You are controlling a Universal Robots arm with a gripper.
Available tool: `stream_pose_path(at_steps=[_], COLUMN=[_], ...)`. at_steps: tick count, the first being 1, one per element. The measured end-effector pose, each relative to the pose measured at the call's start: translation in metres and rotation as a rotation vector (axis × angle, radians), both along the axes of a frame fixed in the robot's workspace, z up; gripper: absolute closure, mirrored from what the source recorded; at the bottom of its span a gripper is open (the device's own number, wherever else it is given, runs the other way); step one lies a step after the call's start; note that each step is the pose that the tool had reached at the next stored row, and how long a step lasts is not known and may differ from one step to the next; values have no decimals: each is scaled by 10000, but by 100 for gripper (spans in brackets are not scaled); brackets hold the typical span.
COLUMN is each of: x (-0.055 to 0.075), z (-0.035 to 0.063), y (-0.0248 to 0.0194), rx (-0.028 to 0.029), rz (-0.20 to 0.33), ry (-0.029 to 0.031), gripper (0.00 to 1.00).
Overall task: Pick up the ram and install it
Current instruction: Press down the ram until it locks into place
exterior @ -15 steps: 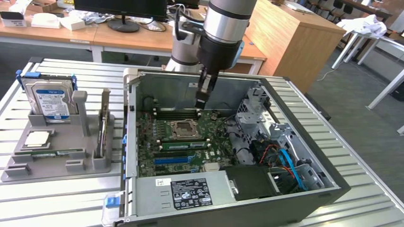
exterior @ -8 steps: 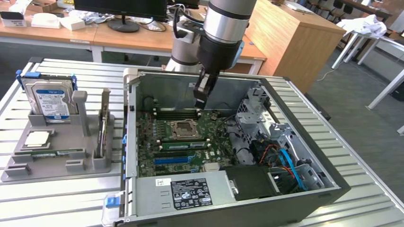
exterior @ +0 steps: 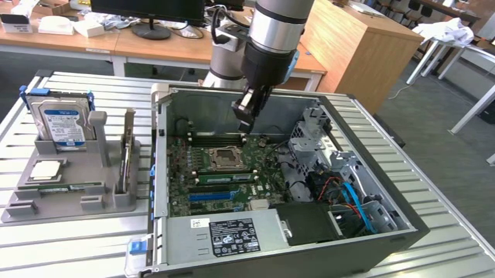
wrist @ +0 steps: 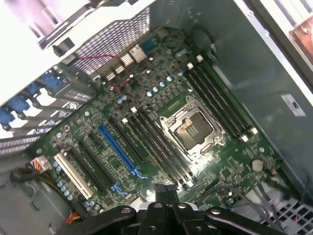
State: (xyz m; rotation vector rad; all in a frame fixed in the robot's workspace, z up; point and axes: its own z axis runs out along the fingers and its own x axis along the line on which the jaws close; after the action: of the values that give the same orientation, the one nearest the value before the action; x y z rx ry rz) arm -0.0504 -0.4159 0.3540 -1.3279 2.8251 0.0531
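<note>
The ram (exterior: 64,187) is a thin green strip lying flat along the front of the grey holder (exterior: 108,202), at the exterior view's left, outside the computer case. My gripper (exterior: 244,128) hangs inside the open case (exterior: 402,226), near the right end of the dark memory slots (exterior: 217,139) just this side of the processor socket (exterior: 224,157). In the wrist view my gripper (wrist: 165,189) is shut, nothing shows between its fingers, and the motherboard (wrist: 88,122) lies below with its socket (wrist: 191,128) and long dark slots (wrist: 156,147).
A silver hard drive (exterior: 62,124) with a blue-and-white label stands upright in the holder, with a square silver chip (exterior: 45,169) in front of it. A power supply (exterior: 224,231), drive cage (exterior: 317,133) and cables (exterior: 348,197) crowd the case. Slatted metal table (exterior: 456,243) around.
</note>
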Motion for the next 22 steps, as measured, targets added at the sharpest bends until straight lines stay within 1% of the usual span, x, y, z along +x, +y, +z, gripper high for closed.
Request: stream_pose_path(at_steps=[10,22], x=[-3,-18], z=[-2,-6], y=[0,0], rx=[-2,-1], rz=[-1582,-3280], ry=[1,0], gripper=[90,90])
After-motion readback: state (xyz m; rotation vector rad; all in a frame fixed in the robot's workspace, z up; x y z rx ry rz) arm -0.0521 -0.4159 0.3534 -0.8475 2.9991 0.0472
